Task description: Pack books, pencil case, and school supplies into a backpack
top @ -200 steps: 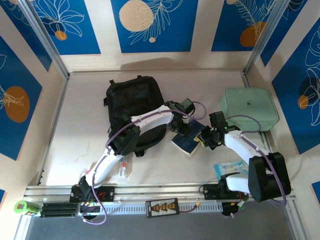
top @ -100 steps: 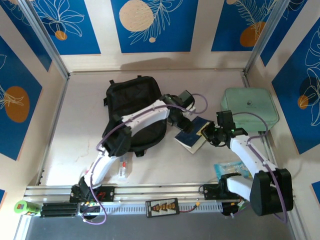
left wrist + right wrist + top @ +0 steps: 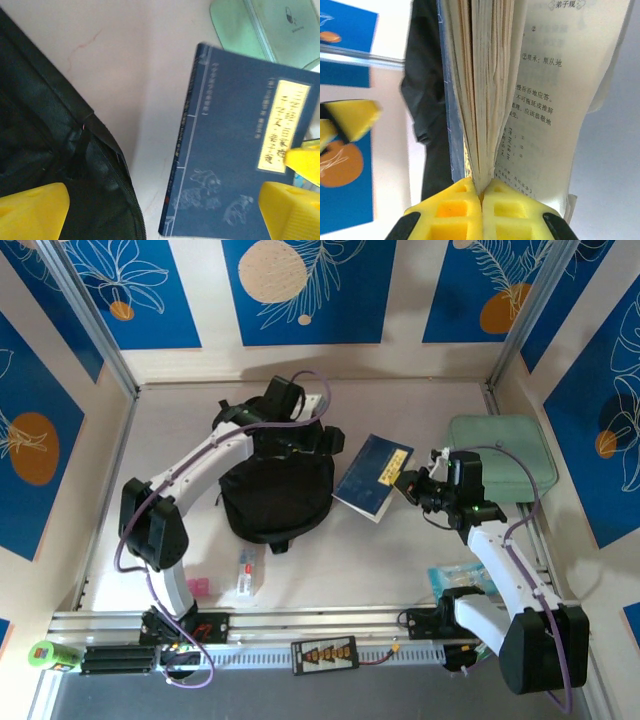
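Bright even light, soft shadows, blurred closeups

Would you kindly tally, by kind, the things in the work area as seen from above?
Black backpack: 1
Dark blue book: 1
Mint-green case: 1
Small loose supplies (pink piece, clear tube, blue packet): 3
Total: 6
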Motion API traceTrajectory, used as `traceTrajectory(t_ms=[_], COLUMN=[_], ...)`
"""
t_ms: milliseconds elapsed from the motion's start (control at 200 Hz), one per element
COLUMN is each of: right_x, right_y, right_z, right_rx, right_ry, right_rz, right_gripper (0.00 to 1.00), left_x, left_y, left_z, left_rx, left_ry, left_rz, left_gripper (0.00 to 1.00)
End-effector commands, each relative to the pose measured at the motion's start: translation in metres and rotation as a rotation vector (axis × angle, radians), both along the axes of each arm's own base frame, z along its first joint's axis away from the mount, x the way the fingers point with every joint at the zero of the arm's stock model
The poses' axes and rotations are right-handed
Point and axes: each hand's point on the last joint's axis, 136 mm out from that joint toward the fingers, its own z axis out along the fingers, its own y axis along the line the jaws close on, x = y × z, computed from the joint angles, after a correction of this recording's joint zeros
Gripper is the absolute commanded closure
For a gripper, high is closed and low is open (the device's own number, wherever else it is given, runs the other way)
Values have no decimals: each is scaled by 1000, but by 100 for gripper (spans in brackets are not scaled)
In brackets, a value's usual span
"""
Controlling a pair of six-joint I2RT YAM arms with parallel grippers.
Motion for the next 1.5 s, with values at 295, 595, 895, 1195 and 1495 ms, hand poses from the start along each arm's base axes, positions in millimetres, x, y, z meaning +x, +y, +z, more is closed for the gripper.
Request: traceTrajectory(t_ms=[295, 595, 895, 1195, 1495], right_x=[1, 4, 17, 22, 16], right_y=[45, 57, 58, 76, 137], right_z=[58, 52, 33, 28, 60], right_rx=[181, 193, 102, 99, 317], right_ry=[-202, -166, -87, -26, -48], right_rz=[275, 332, 280, 165, 174], right_gripper=[100, 100, 89, 18, 3], left_x=[-23, -23, -15, 19, 51], left_y=[-26, -29, -16, 39, 85], left_z=[11, 21, 28, 45, 82], left_rx=[-287, -347, -351, -443, -778], left_ry=[142, 137, 87, -9, -61], left_rz=[-89, -115, -82, 178, 514], left_gripper=[27, 56, 95, 100, 100])
